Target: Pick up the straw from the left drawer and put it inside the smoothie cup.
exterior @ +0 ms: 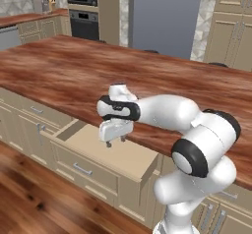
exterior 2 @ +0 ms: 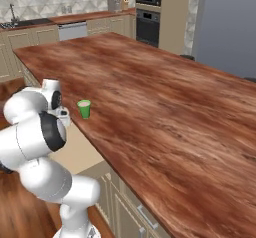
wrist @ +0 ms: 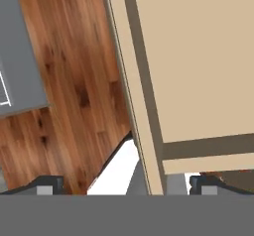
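The pincer (exterior: 115, 142) hangs wide open and empty over the left drawer (exterior: 93, 140), pulled out beneath the wooden worktop (exterior: 74, 66); smoothie cup (exterior 2: 84, 108) stands at the worktop's edge.

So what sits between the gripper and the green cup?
Nothing: in the right base view, the gripper and the cup have bare countertop edge between them.
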